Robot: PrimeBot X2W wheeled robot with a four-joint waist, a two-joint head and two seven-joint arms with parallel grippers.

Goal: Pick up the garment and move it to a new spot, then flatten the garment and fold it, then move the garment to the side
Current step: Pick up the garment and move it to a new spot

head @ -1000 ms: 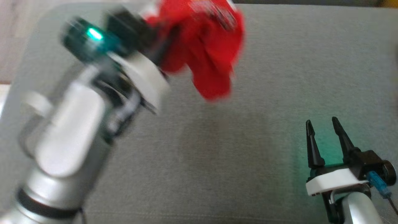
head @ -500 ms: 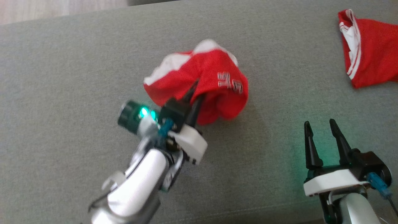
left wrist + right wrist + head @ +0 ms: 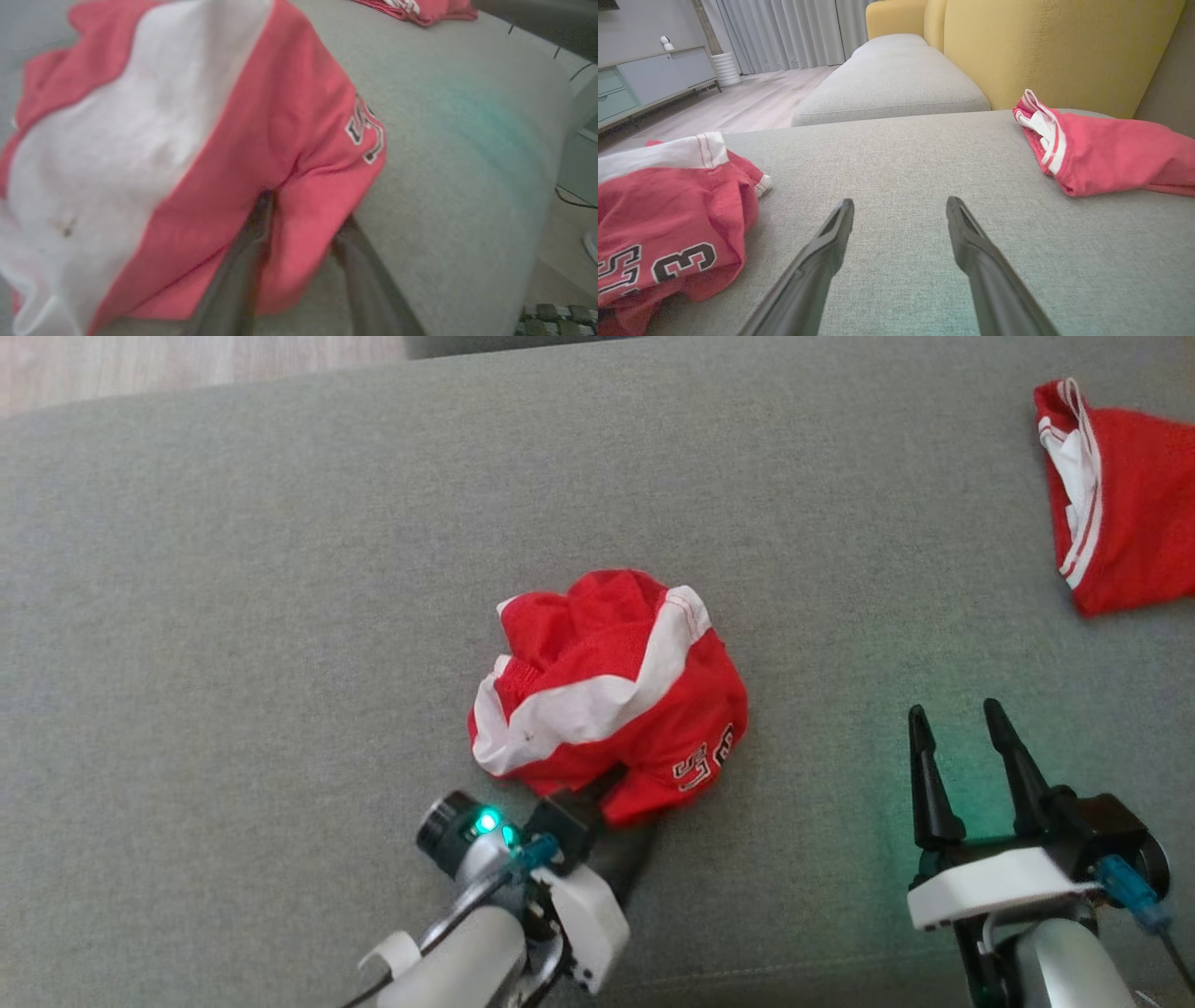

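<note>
The left arm reaches in from the near edge of the grey sofa seat (image 3: pixel 280 569), its pale forearm angled up and to the right and a green light (image 3: pixel 485 821) glowing at the wrist. The left hand (image 3: pixel 611 789) is pushed into the near edge of the garment (image 3: pixel 607 691), a crumpled red bundle with a broad white band that sits in the middle of the seat. In the left wrist view the two dark fingers (image 3: pixel 261 210) stand apart, with a fold of the red cloth lying between them. The right hand (image 3: pixel 954 711) rests low at the near right, well apart from the garment, fingers pointing toward the far side and spread wide, with only bare grey fabric between them. A green glow tints the seat just to its left. On the garment's near right side there is block lettering (image 3: pixel 684 263), dark with a white outline. In the right wrist view a "3" reads clearly, while the character to its left is cut by a fold and could be a 5 or an S. A second red garment (image 3: pixel 1130 523) with white stripes lies at the far right of the seat, below a yellow backrest (image 3: pixel 1064 46).
</note>
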